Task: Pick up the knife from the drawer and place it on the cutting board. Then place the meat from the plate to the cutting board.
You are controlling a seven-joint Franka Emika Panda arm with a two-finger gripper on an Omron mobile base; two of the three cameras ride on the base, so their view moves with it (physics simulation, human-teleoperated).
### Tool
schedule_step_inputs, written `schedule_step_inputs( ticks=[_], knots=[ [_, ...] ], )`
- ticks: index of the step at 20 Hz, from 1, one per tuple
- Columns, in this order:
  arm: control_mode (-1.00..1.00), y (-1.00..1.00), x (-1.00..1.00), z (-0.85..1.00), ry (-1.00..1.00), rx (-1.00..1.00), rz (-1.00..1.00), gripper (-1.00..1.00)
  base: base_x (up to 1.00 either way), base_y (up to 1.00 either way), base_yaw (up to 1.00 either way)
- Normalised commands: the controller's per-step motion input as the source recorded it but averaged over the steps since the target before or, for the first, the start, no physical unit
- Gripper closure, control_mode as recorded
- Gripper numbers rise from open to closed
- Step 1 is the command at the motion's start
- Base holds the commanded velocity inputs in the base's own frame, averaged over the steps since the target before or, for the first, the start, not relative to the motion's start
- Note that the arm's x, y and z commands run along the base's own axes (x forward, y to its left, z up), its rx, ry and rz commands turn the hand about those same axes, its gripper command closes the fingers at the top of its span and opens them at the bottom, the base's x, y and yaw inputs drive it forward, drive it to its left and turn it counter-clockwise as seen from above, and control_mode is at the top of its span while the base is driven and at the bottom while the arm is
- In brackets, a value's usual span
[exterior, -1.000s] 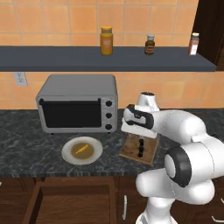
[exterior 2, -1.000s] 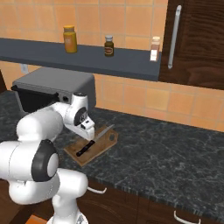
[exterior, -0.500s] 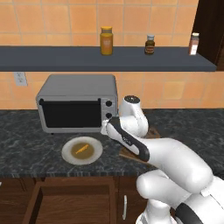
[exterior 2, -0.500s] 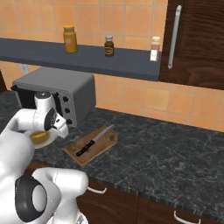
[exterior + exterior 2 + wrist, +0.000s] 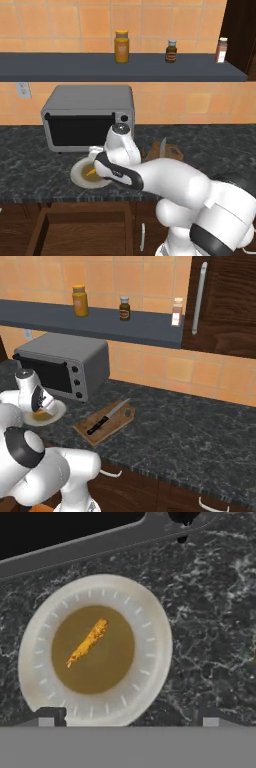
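The knife (image 5: pixel 106 418) lies along the brown cutting board (image 5: pixel 122 417) on the dark counter, and its blade (image 5: pixel 162 145) sticks out behind my arm in the left base view. Left of the board, the off-white plate (image 5: pixel 79 176) carries the orange meat strip (image 5: pixel 91 172). My gripper (image 5: pixel 96 161) hangs open just above the plate, holding nothing. In the hand view the meat (image 5: pixel 88 642) lies diagonally on the plate's tan centre, the rim (image 5: pixel 152 624) around it, with my gripper (image 5: pixel 129 719) over the plate's near edge. The drawer (image 5: pixel 82 214) stands open below the counter.
A grey toaster oven (image 5: pixel 87 117) stands right behind the plate. A dark shelf (image 5: pixel 150 67) above holds a few bottles (image 5: pixel 121 46). A dark cabinet with a long handle (image 5: pixel 200 296) is at the right. Bare counter (image 5: pixel 200 431) stretches right of the board.
My arm has swung left from the cutting board to above the plate. The knife stays on the board. The gripper remains open.
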Motion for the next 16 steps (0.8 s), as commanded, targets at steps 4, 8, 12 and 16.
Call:
schedule_step_inputs(
  ticks=[4, 8, 12, 16],
  knots=[
    [-1.00, 0.99, 0.58, -0.38, 0.10, -0.10, 0.00, -1.00, 0.00, 0.00, 0.00],
    [-1.00, 0.37, 0.20, -0.15, 0.09, -0.01, 0.01, -1.00, 0.00, 0.00, 0.00],
    [-1.00, 0.17, 0.44, -0.30, 0.03, -0.03, 0.00, -1.00, 0.00, 0.00, 0.00],
    [-1.00, 0.06, 0.13, -0.27, 0.10, -0.08, 0.01, -1.00, 0.00, 0.00, 0.00]
  ],
)
